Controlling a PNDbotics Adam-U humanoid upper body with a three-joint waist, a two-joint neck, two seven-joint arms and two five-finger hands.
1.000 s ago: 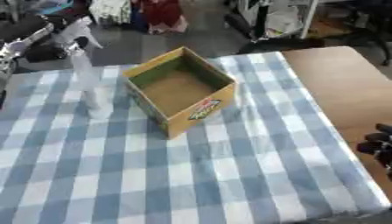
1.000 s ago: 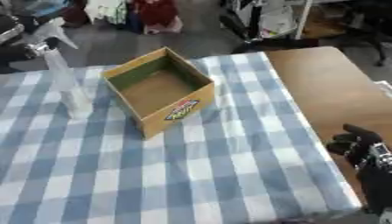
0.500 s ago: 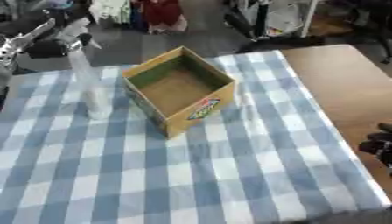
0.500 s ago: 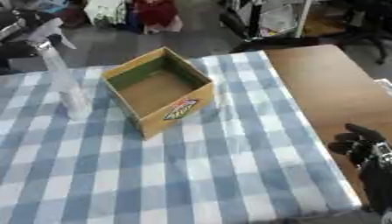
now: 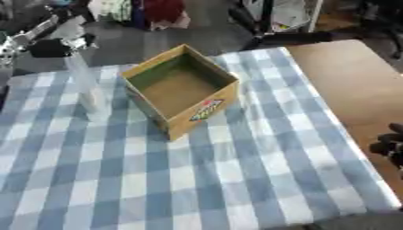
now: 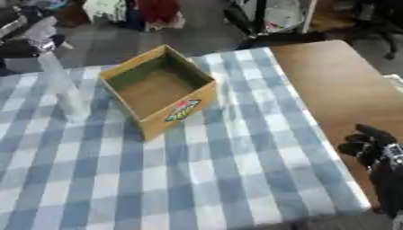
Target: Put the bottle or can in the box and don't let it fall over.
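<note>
Nothing has shifted since a second ago: the clear bottle (image 6: 64,87) stands upright on the bench (image 6: 236,170), just left of the open box (image 6: 157,87). Left hand (image 5: 43,45) at its top is nearer, finger state unclear. Right hand (image 6: 370,146) idles curled, far right.

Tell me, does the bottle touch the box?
Apart. The right eye view shows a strip of checked cloth between the bottle, standing upright, and the left wall of the box.
</note>
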